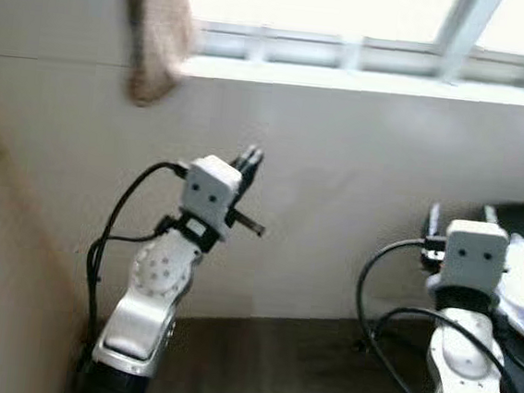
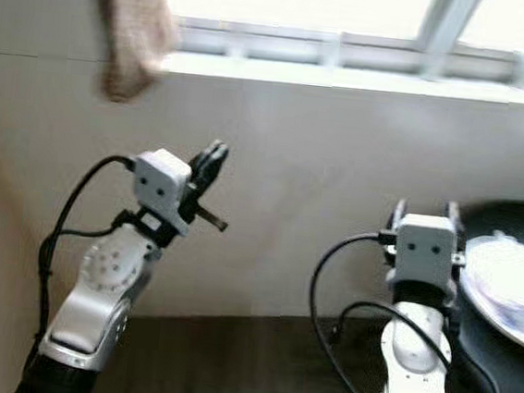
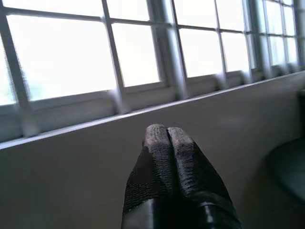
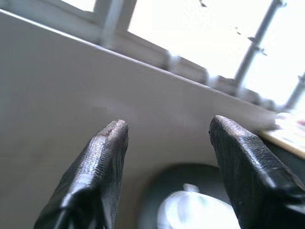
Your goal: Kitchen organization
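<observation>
Beige cloth (image 1: 159, 33) beside window (image 1: 354, 10)

A beige cloth (image 1: 159, 33) is seen hanging against the off-white wall (image 1: 337, 185), below pale grey window frames (image 3: 167, 52). The arms are silver-white with black cables, and black ribbed fingers (image 4: 102, 167) are shown. A white object (image 2: 513, 286) lies on a black round surface (image 2: 505, 369).

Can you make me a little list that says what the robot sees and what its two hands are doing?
place: by a white wall under a bright window
hanging thing: beige cloth, up by the window's left end
left gripper: raised toward the wall, fingers pressed together, holding nothing
right gripper: fingers spread apart, holding nothing
in front of right gripper: dark round surface with something white on it, too blurred to name
</observation>
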Available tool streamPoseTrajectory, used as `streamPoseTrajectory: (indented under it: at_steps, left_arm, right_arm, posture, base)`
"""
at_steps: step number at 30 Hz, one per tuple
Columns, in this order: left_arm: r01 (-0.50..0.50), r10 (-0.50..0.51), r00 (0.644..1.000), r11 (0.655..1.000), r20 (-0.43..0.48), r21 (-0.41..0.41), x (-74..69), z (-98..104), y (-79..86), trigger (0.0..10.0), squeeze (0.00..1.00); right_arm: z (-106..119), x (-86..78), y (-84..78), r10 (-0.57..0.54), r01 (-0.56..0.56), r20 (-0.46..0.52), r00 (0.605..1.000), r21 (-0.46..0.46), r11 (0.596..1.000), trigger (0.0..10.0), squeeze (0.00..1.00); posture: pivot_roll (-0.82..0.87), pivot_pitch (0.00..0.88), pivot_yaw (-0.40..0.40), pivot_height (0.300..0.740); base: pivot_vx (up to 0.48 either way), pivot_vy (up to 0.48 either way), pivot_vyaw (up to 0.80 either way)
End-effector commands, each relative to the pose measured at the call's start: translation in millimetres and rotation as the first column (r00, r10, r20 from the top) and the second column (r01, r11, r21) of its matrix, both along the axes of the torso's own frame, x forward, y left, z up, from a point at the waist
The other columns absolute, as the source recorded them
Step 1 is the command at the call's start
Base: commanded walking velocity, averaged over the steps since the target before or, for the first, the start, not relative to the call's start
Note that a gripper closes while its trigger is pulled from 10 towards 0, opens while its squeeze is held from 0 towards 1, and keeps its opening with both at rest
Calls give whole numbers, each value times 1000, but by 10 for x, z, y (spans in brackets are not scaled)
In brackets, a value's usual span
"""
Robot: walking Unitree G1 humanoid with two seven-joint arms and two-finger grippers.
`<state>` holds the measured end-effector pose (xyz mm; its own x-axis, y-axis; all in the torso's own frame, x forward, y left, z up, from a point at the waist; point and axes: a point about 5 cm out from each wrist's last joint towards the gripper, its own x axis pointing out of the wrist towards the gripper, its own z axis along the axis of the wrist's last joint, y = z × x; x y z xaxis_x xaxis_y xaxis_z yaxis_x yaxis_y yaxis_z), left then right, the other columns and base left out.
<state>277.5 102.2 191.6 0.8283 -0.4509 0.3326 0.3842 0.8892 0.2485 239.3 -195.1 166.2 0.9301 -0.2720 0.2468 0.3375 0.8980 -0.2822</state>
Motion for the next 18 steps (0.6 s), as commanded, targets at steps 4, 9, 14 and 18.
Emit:
streamPoseTrajectory:
  at_steps: [4,9,14,18]
  left_arm:
    - [-13,13,1000,1000,5,-18,5,28,32,10000,0]
    - [-24,24,1000,1000,-2,-6,17,16,32,10000,0]
    - [-24,24,1000,1000,-4,-2,15,12,36,10000,0]
    - [-36,36,999,999,-13,-11,25,6,61,10000,0]
  right_arm:
    - [25,53,44,12,-13,-12,1000,-28,1000,10000,0]
    - [-8,99,7,-1,1,-33,999,1,1000,10000,0]
    - [-18,122,-10,-8,8,-42,999,14,1000,10000,0]
    - [-14,130,-9,-10,10,-43,999,17,1000,10000,0]
  posture:
    - [68,0,-29,740]
    - [74,0,-33,740]
    - [75,0,-33,740]
    - [74,0,-31,740]
  base:
    - [0,-118,0]
    - [0,0,0]
    - [0,0,0]
    - [0,0,0]
